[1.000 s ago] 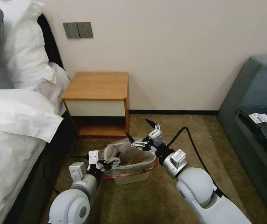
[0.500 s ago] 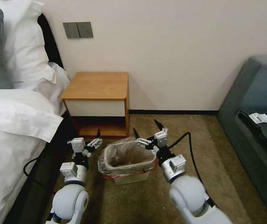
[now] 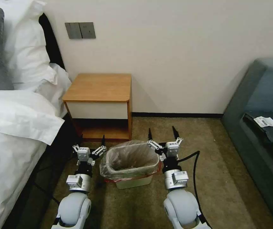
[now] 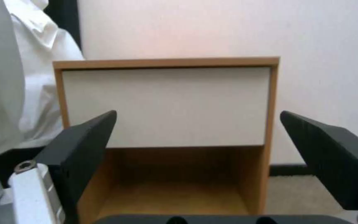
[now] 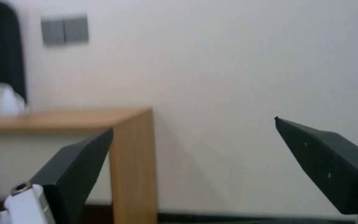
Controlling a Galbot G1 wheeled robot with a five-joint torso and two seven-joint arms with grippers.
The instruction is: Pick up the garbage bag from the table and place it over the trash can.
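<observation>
Thin, crinkled, translucent greyish plastic is what the garbage bag (image 3: pixel 128 157) is made of, with a red-pink rim band, and it is seen at the lower centre of the head view already draped over the small cream plastic trash can (image 3: pixel 134 181), its mouth folded outward round the rolled rim. The bag is judged very light, limp and slippery, easily torn by pointed fingers; a hold would best be taken on the doubled red-pink band at a corner, where the film is bunched, rather than on the slack wall inside. The left gripper (image 3: pixel 90 147) is held just beside the can at the lower left of centre, its black fingers spread wide and empty; in the left wrist view the left gripper (image 4: pixel 195 137) is faced toward the white drawer front of the orange-brown wooden table (image 4: pixel 166 105). The right gripper (image 3: pixel 162 137) is held just beside the can's other side, fingers likewise spread wide with nothing between them. The table (image 3: pixel 98 87) stands behind the can against the wall, its top bare
</observation>
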